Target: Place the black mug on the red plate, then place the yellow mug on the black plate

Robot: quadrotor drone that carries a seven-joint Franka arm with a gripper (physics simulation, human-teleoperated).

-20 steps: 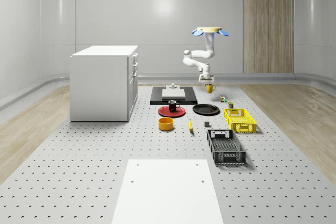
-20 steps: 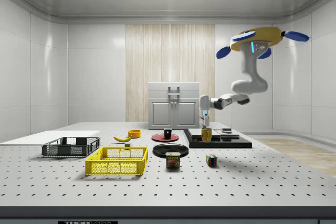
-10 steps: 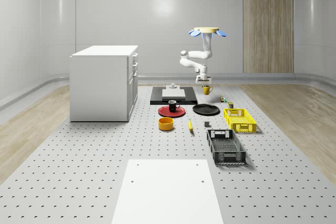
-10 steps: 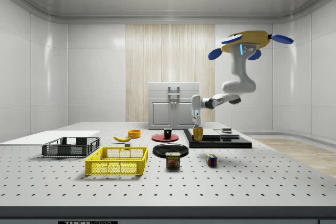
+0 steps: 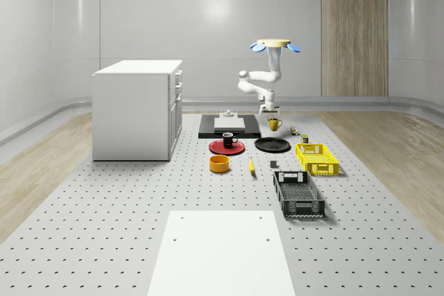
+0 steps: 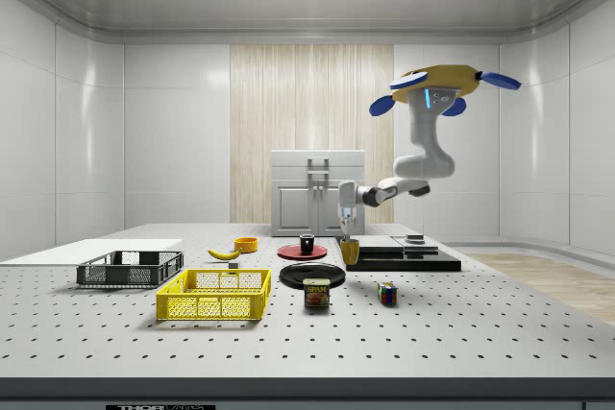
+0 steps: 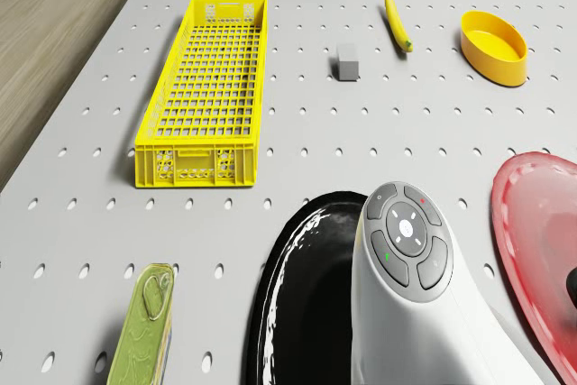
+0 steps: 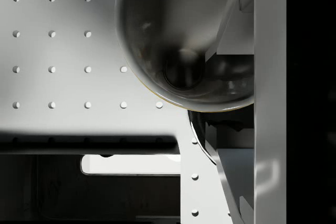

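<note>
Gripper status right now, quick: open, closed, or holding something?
Gripper: closed on the yellow mug, carried just above the table near the black plate; the drone hovers.

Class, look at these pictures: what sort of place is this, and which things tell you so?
Probably a simulated robotics test lab: a large table drilled with a grid of holes, a drone hovering with an arm above it, and assorted props such as a yellow crate and plates laid out.
</note>
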